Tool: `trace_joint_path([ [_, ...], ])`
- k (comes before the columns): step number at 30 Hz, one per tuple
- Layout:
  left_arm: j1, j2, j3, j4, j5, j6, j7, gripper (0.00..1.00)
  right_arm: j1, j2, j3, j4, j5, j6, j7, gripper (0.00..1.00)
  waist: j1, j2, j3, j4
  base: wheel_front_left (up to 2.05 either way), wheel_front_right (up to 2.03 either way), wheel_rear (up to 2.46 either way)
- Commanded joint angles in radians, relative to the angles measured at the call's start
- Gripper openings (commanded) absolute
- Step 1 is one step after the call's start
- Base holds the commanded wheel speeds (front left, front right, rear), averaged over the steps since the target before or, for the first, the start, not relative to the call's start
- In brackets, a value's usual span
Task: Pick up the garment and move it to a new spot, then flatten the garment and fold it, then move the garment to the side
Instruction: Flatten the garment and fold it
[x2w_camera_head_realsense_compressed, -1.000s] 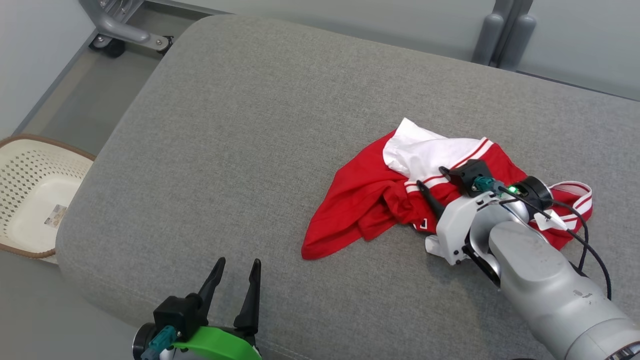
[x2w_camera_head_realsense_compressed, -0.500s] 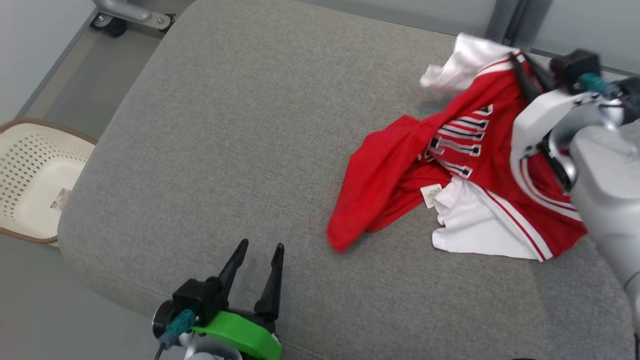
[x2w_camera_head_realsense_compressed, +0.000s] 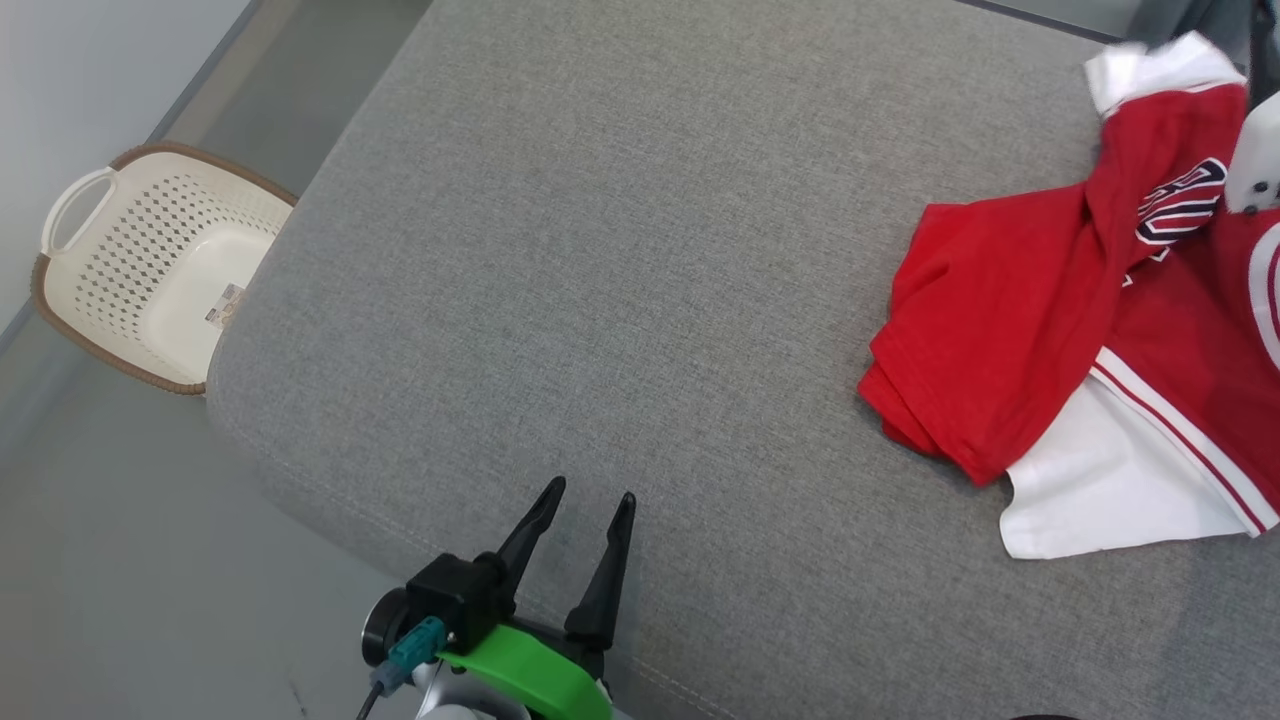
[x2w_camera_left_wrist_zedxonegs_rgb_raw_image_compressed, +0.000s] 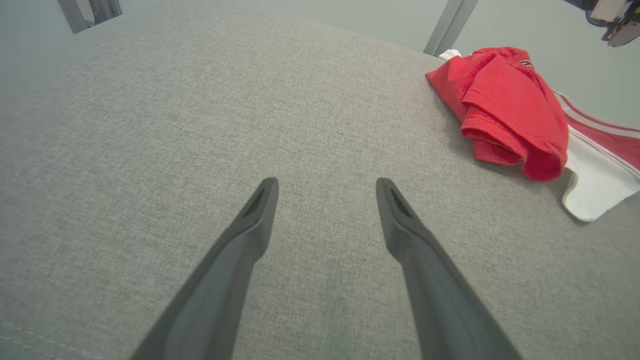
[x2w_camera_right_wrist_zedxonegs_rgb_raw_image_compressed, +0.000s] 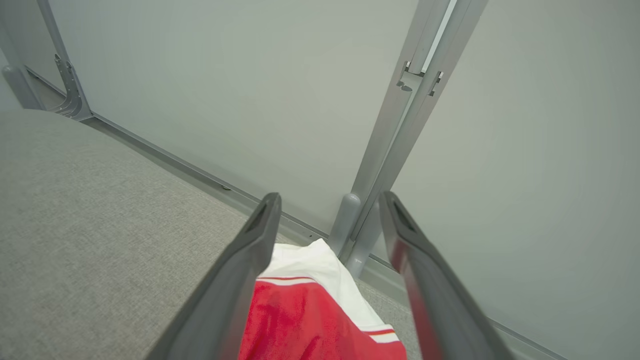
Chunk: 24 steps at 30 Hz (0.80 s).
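1. The garment (x2w_camera_head_realsense_compressed: 1010, 300) is a soft red jersey with white panels, thin striped trim and dark striped lettering. It lies crumpled on the right part of the grey cushion (x2w_camera_head_realsense_compressed: 600, 250).
2. The cushion has a coarse woven cover, rounded corners and a stitched seam along its near edge.
3. In the head view the visible part of the garment runs up and down along the right border. A doubled red fold with a stitched hem bulges left toward the cushion's middle, and a flat white panel lies at the near end.
4. The right border cuts the garment off, so its full outline and true long axis cannot be judged. The lettering is partly folded under and unreadable.
5. The left gripper (x2w_camera_head_realsense_compressed: 590, 495) hovers over the cushion's near edge, well apart from the garment, its tapered dark fingers spread and holding nothing.
6. In the right wrist view the right gripper (x2w_camera_right_wrist_zedxonegs_rgb_raw_image_compressed: 330, 197) has its fingers wide apart above the garment's red-and-white end, clamping nothing. Whether a finger touches the cloth cannot be told.
7. A cream perforated plastic basket (x2w_camera_head_realsense_compressed: 120, 250) with a brown rim stands on the floor beside the cushion's left end.
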<state>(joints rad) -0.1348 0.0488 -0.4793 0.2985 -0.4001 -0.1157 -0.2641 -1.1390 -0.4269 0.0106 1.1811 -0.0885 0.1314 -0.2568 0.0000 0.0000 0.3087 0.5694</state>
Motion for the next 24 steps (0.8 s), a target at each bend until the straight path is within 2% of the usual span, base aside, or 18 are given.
trace_joint_path([
  [1, 0.013, 0.004, 0.009, 0.007, -0.003, 0.001, 0.0, 1.0, 0.043, 0.013, -0.015, -0.007, -0.014, -0.002, -0.006, 1.0, 0.0, 0.0, -0.004, 0.007, 0.0, 0.0, 0.0],
  [4, 0.027, 0.003, 0.024, 0.022, 0.013, -0.002, 0.0, 1.0, 0.114, 0.07, -0.041, -0.092, -0.006, -0.002, -0.01, 1.0, 0.0, 0.0, -0.033, -0.027, 0.0, 0.0, 0.0],
  [9, 0.024, 0.003, 0.047, 0.037, 0.04, -0.007, 0.0, 1.0, 0.303, 0.157, -0.026, -0.287, 0.07, -0.002, -0.008, 1.0, 0.0, 0.0, -0.078, -0.126, 0.0, 0.0, 0.0],
  [18, 0.04, 0.004, 0.059, 0.059, 0.071, -0.014, 0.0, 1.0, 0.69, 0.224, 0.067, -0.527, 0.264, -0.002, -0.009, 1.0, 0.0, 0.0, -0.176, -0.246, 0.0, 0.0, 0.0],
  [24, 0.075, 0.004, 0.077, 0.074, 0.086, -0.016, 0.0, 1.0, 0.866, 0.262, 0.098, -0.586, 0.332, -0.002, -0.009, 1.0, 0.0, 0.0, -0.211, -0.284, 0.0, 0.0, 0.0],
])
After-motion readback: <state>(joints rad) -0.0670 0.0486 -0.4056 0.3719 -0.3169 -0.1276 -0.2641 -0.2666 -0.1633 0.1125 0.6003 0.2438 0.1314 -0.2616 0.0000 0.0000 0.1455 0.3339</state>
